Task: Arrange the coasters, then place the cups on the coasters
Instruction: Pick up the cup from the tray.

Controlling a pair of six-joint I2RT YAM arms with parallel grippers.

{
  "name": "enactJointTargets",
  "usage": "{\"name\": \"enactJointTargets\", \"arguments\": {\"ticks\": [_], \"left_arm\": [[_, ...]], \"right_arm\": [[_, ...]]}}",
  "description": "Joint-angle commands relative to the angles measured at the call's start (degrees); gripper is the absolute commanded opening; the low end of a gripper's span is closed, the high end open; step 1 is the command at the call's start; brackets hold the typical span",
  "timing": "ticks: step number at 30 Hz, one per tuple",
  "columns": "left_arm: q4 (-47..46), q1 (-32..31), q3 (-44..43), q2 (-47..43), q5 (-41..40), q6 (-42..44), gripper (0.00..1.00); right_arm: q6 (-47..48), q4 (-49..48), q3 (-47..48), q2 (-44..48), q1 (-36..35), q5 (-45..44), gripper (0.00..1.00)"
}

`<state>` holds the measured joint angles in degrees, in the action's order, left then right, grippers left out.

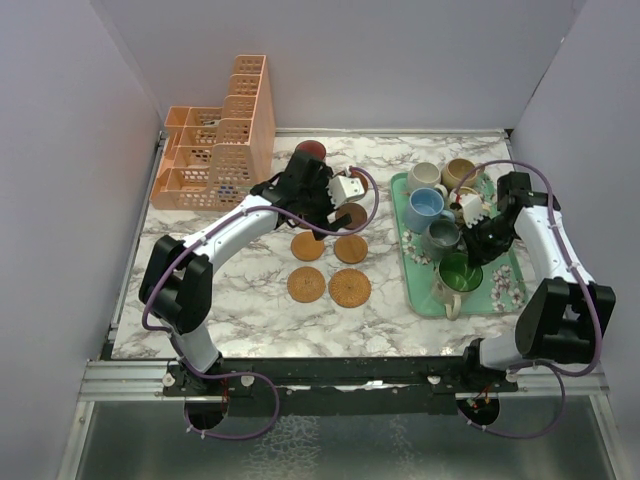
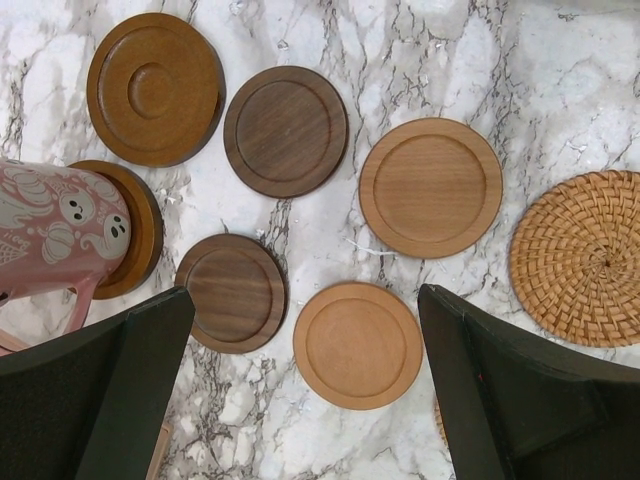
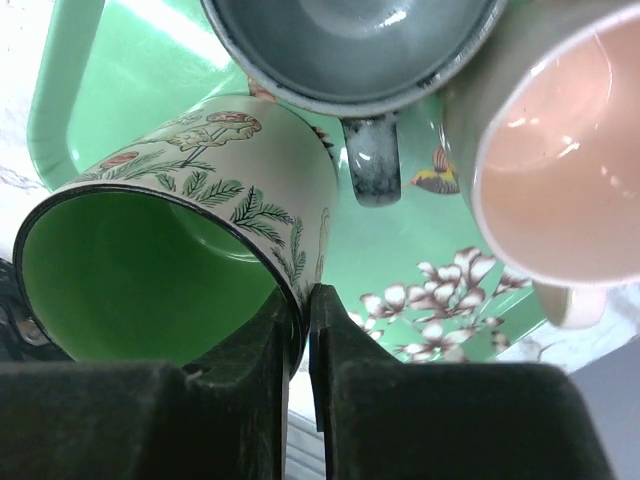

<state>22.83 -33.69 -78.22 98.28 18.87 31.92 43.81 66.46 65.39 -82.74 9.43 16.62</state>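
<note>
Several round wooden coasters lie on the marble, among them a light one (image 2: 357, 345), two dark ones (image 2: 232, 292) (image 2: 286, 130) and a woven one (image 2: 585, 258). My left gripper (image 2: 305, 297) hangs open above them, holding nothing; from above it (image 1: 332, 200) covers the far coasters. A pink ghost-patterned cup (image 2: 55, 235) stands on a coaster (image 2: 135, 235). My right gripper (image 3: 305, 300) is slightly open around the rim of the green cup (image 3: 170, 270) (image 1: 458, 272), one finger inside and one outside. Grey (image 3: 350, 40) and pink-lined (image 3: 560, 140) cups sit beside it.
The mint-green floral tray (image 1: 512, 290) at the right also holds blue (image 1: 425, 205), cream (image 1: 425, 177) and tan (image 1: 460, 172) cups. A peach lattice organiser (image 1: 215, 150) stands at the back left. A red-lined cup (image 1: 311, 151) sits behind my left wrist.
</note>
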Motion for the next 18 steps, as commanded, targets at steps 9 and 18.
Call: {"name": "enactJointTargets", "arguments": {"ticks": [9, 18], "left_arm": [[0.80, -1.10, -0.10, -0.75, 0.49, 0.39, 0.99], [0.73, -1.46, 0.10, -2.74, 1.46, 0.48, 0.99]], "right_arm": [[-9.52, 3.12, -2.34, 6.96, -0.20, -1.85, 0.43], [7.56, 1.94, 1.89, 3.65, -0.25, 1.98, 0.62]]}}
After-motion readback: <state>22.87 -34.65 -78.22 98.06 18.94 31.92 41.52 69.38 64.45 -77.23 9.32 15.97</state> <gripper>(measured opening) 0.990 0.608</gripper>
